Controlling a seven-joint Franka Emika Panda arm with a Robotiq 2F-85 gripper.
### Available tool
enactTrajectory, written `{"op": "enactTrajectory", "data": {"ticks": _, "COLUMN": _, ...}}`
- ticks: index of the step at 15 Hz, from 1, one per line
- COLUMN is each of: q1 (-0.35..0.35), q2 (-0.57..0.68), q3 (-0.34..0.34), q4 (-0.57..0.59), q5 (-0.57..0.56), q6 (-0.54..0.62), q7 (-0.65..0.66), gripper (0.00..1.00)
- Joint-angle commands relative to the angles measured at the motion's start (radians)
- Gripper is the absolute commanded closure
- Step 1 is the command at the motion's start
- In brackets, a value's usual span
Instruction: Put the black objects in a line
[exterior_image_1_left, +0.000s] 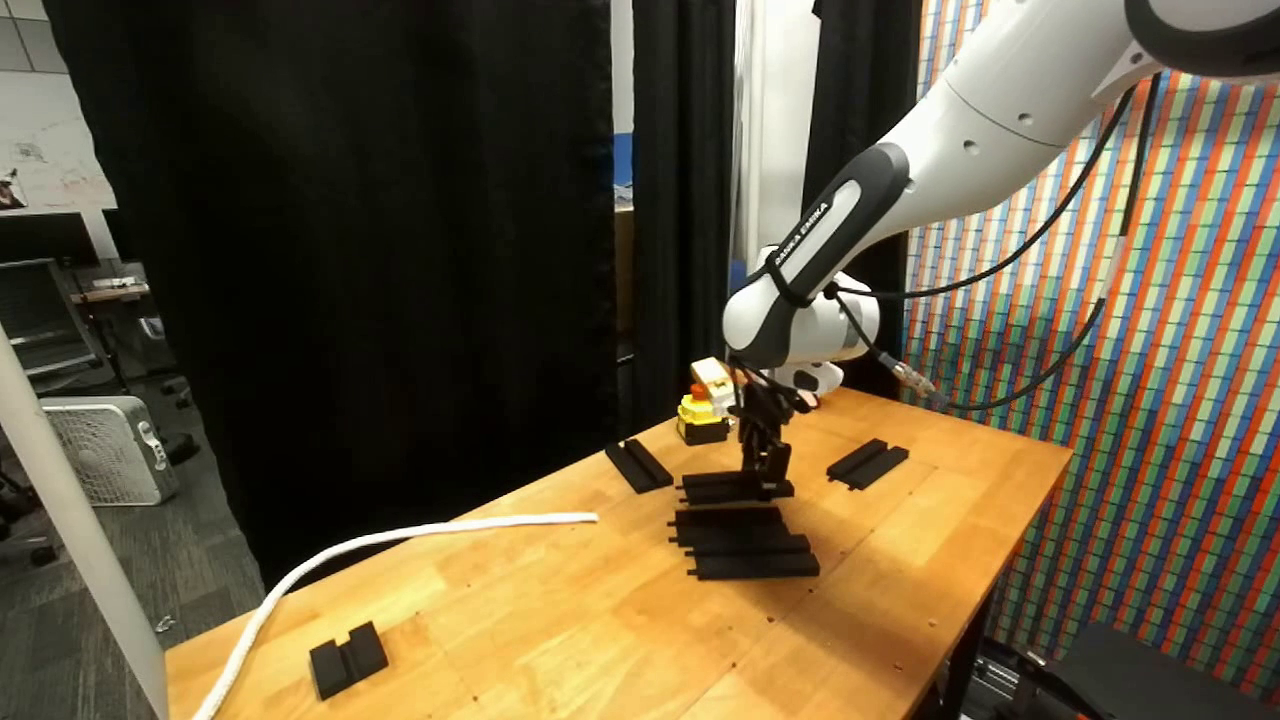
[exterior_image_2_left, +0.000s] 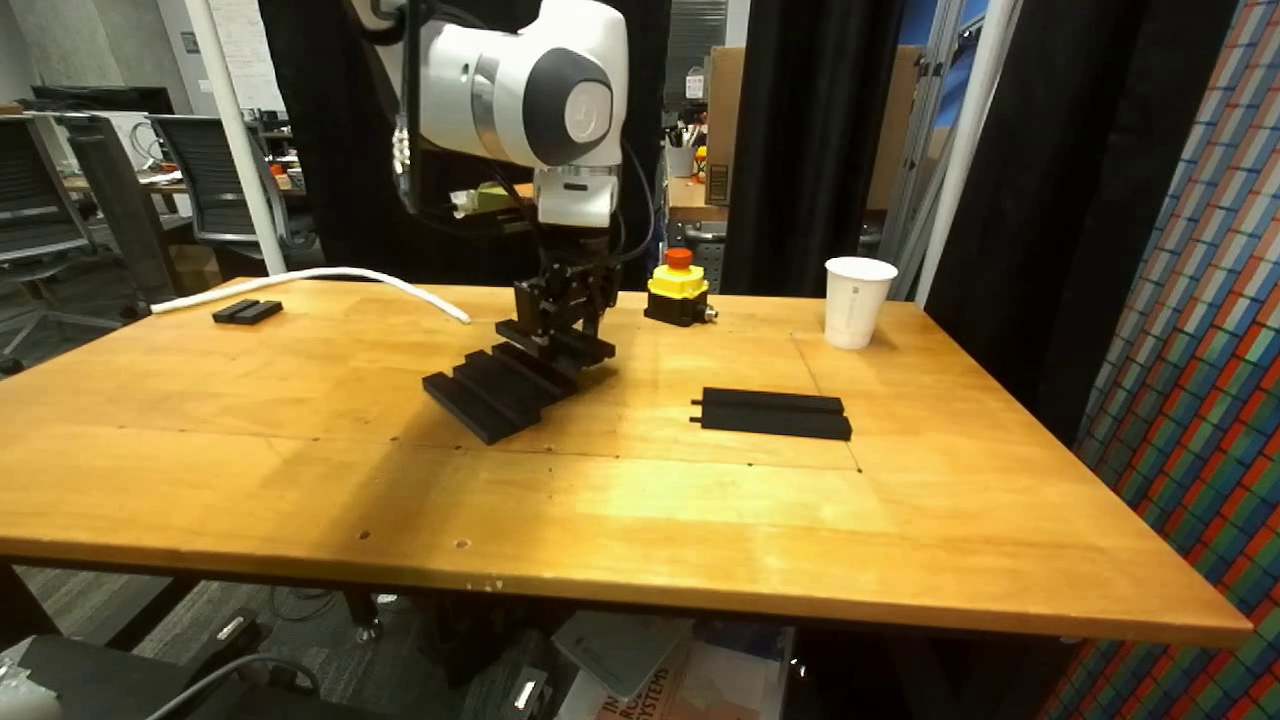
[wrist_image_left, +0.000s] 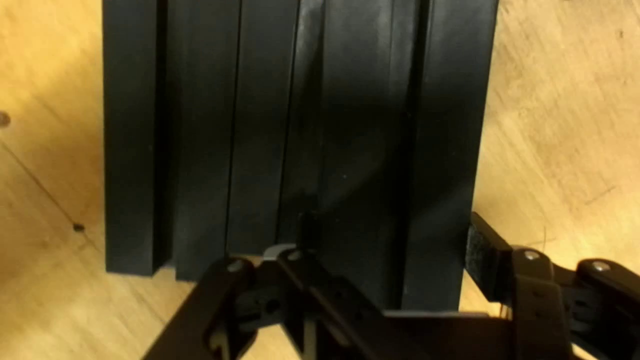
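Observation:
My gripper is shut on a black bar, one finger along each long side. In an exterior view the gripper points straight down onto that held bar; whether it touches the table I cannot tell. Right beside it lie two more black bars, a nearer one and a middle one, side by side and roughly parallel. Separate black bars rest farther off: one near the back edge, one apart on another side, and a short-looking one at the far end.
A yellow emergency stop with a red button stands behind the gripper. A white paper cup is near the back corner. A white cord curves along the wooden table's back edge. Black curtains hang behind.

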Motion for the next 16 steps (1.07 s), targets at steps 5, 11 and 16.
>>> {"op": "enactTrajectory", "data": {"ticks": 5, "q1": -0.128, "q2": -0.095, "q3": -0.012, "q4": -0.129, "q5": 0.107, "q6": 0.029, "q7": -0.554, "gripper": 0.55}}
{"op": "enactTrajectory", "data": {"ticks": 11, "q1": -0.165, "q2": -0.063, "q3": -0.025, "q4": -0.126, "q5": 0.221, "q6": 0.014, "q7": -0.890, "gripper": 0.55}}
{"op": "enactTrajectory", "data": {"ticks": 16, "q1": -0.168, "q2": -0.034, "q3": -0.044, "q4": -0.110, "q5": 0.262, "q6": 0.001, "q7": -1.038, "gripper": 0.55}}
